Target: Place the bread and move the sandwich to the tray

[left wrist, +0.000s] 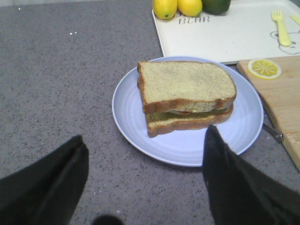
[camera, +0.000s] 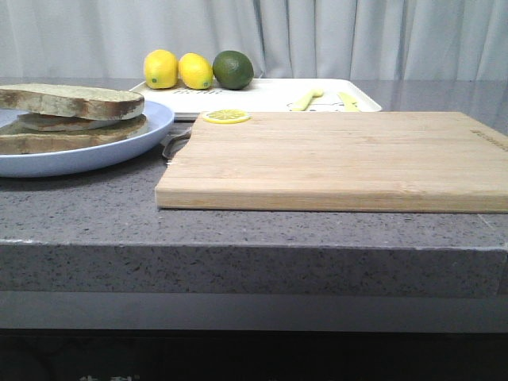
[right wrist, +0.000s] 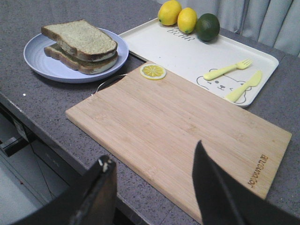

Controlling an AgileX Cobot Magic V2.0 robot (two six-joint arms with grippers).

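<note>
1. A pale blue plate (camera: 119, 147) at the left of the grey speckled counter (camera: 95, 206) carries the sandwich (left wrist: 185, 98); a thick bread slice (left wrist: 185, 83) with a greenish-tan face and golden crust lies on top as its upper layer.
2. Between the slices a sliver of white filling shows (best seen in the left wrist view).
3. The white tray (right wrist: 187, 56) sits behind the plate and the bamboo cutting board (camera: 341, 159), its near edge just beside both.
4. On the tray stand two lemons (camera: 178, 70) and a lime (camera: 232, 69) at its far left end, with a yellow fork (right wrist: 228, 69) and knife (right wrist: 243, 86) lying toward the other end over a printed bear.
5. A lemon slice (camera: 225, 116) rests on the board's far left corner.
6. The left gripper (left wrist: 145, 183) hovers short of the plate, its dark fingers (left wrist: 234, 183) spread wide and holding nothing.
7. The right gripper (right wrist: 154, 187) hangs over the board's near edge, likewise wide open and empty.
8. Neither arm appears in the front view.
</note>
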